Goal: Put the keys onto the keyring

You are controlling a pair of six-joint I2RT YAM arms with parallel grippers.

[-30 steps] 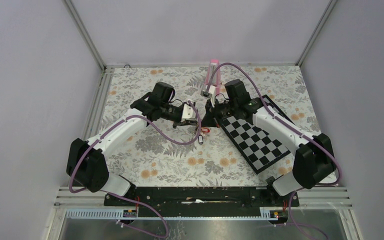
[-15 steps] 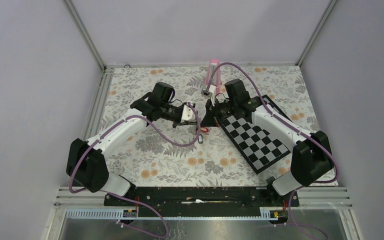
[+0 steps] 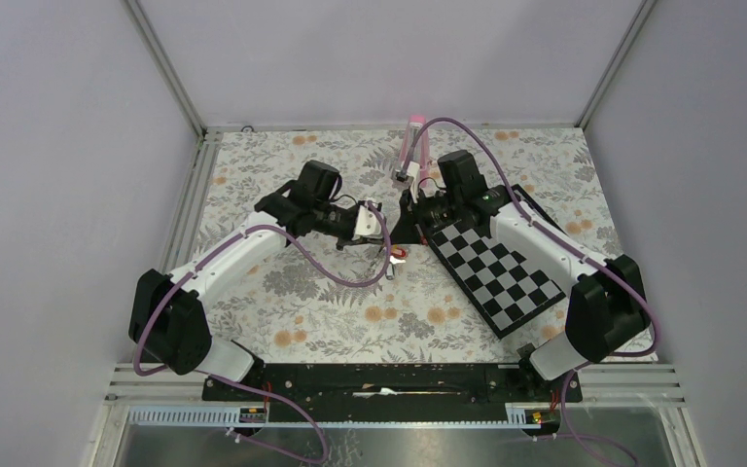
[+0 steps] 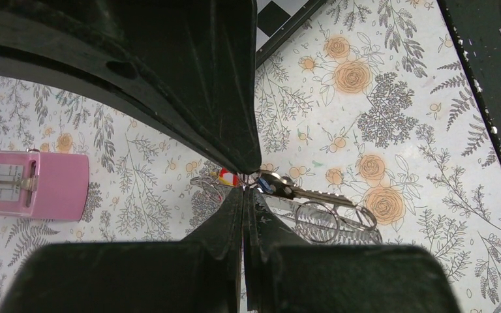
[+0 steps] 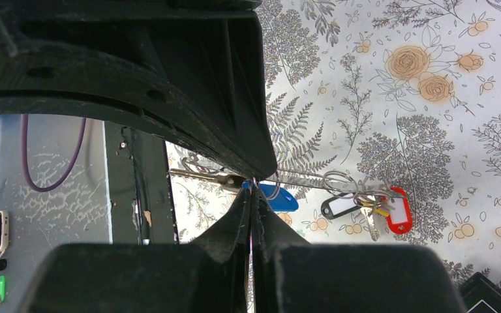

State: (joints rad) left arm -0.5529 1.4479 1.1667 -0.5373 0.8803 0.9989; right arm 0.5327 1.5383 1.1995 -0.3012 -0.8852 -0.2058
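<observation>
My two grippers meet tip to tip above the middle of the table. The left gripper (image 3: 385,237) (image 4: 243,188) is shut on a small silver ring of the keyring (image 4: 318,222). A red piece (image 4: 228,176) and a silver key (image 4: 313,194) hang beside it. The right gripper (image 3: 398,235) (image 5: 253,186) is shut at the blue key (image 5: 279,197). More rings (image 5: 339,181), a black tag (image 5: 339,207), a red tag (image 5: 398,210) and a bit of yellow (image 5: 381,210) trail off to the right. From above the bundle (image 3: 396,256) dangles just under the fingertips.
A pink metronome-like block (image 3: 411,141) (image 4: 29,184) stands at the back, close behind the right arm. A checkerboard (image 3: 496,268) lies under the right arm. The floral tablecloth (image 3: 292,292) covers the table, with a metal frame along its edges.
The dangling bundle has shifted slightly up and to the right under the fingertips. Both arms have barely moved and both grippers stay shut.
</observation>
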